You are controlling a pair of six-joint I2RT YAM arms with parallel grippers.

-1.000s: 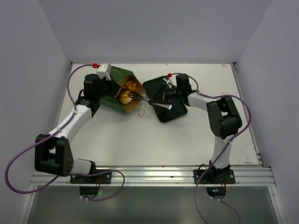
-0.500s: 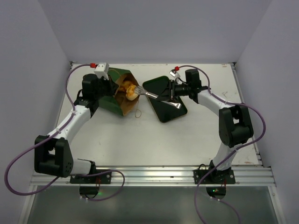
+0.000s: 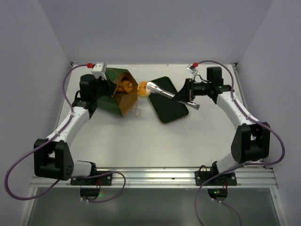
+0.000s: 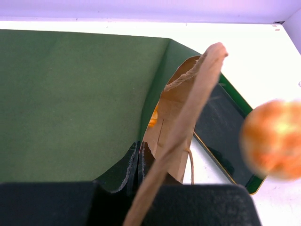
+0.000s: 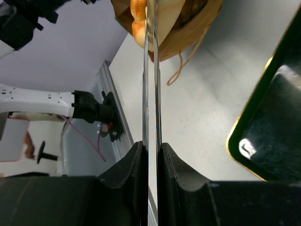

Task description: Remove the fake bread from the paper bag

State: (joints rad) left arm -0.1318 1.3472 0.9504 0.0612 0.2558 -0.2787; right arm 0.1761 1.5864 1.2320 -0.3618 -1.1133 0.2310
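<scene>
From above, the left gripper (image 3: pixel 104 87) pinches the paper bag (image 3: pixel 123 101) near the desk's (image 3: pixel 141 136) far edge; the right gripper (image 3: pixel 181 95) pinches a steel utensil (image 3: pixel 162 92) carrying one bun (image 3: pixel 143 89) just outside the mouth, other pastries (image 3: pixel 124 86) inside. Left wrist: jaws clamp bag paper. Right wrist: bun aloft, not set down.

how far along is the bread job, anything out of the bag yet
Done: nothing set down; the tray holds nothing. In hand: the left hand pinches the paper bag by its edge, and the right hand grips metal tongs with one bun between their tips, just outside the bag's mouth. Left: more bread sits inside the bag.
</scene>
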